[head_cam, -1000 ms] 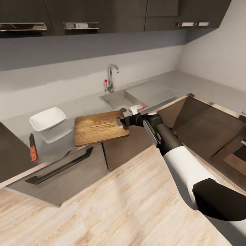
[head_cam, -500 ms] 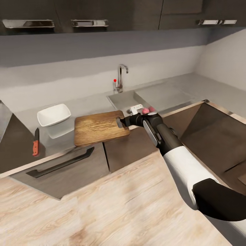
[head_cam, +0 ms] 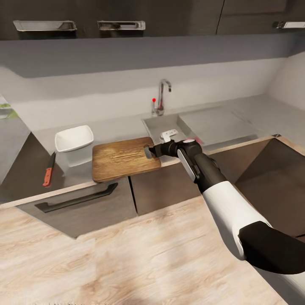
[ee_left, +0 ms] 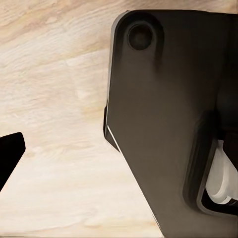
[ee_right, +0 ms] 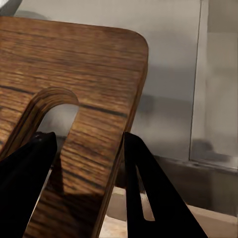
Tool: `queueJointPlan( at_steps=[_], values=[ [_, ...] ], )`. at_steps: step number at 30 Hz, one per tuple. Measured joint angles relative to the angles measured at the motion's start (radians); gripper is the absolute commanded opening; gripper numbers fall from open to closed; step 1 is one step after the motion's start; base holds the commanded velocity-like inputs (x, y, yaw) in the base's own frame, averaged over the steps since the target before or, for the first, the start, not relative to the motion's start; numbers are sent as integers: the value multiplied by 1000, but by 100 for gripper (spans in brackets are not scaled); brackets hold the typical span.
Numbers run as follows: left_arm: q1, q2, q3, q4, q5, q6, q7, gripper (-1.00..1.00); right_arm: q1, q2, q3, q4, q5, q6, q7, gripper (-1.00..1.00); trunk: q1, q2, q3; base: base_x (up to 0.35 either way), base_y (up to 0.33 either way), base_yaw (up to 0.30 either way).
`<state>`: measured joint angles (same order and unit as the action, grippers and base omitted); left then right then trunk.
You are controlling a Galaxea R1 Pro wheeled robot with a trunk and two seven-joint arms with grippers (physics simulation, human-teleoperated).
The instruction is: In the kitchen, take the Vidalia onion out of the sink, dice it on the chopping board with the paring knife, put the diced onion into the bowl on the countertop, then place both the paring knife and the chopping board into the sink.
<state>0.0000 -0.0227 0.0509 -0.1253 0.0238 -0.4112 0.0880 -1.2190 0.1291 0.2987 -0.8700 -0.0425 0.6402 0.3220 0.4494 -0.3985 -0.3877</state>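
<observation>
Two black fingers [ee_right: 29, 188] of the right gripper [head_cam: 149, 151] clamp the chopping board [head_cam: 124, 158] at its slot end, over the countertop [head_cam: 106, 129] edge between bowl [head_cam: 74, 138] and sink [head_cam: 163, 125]. Left gripper's state cannot be told.

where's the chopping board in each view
Head view: chopping board at centre, held above the countertop edge, the right gripper clamped on its slotted end.
Right wrist view: the board close up between the black fingers.
Left wrist view: not seen.
Shared landmark: the board's slot hole.
</observation>
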Motion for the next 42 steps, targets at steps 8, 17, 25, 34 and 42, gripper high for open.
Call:
queueJointPlan(
  at_steps=[8,17,25,34,42],
  values=[
    [0,1,0,0,0,0,0,100,0,-5,-1,0,-2,-1,9,-100,0,0,-3,140,-296,209],
    [0,3,0,0,0,0,0,100,0,-12,-1,0,1,-4,33,-100,0,0,-3,164,-284,12],
    [0,13,0,0,74,0,0,100,0,-14,-2,10,2,-8,35,-100,0,0,-3,214,-15,0],
    [0,17,0,0,104,-1,-2,100,0,-14,-1,12,4,-10,35,-100,0,0,-3,243,152,0],
    [0,17,0,0,105,-1,-2,100,0,-14,-1,13,3,-10,35,-100,0,0,-3,247,190,0]
  ],
)
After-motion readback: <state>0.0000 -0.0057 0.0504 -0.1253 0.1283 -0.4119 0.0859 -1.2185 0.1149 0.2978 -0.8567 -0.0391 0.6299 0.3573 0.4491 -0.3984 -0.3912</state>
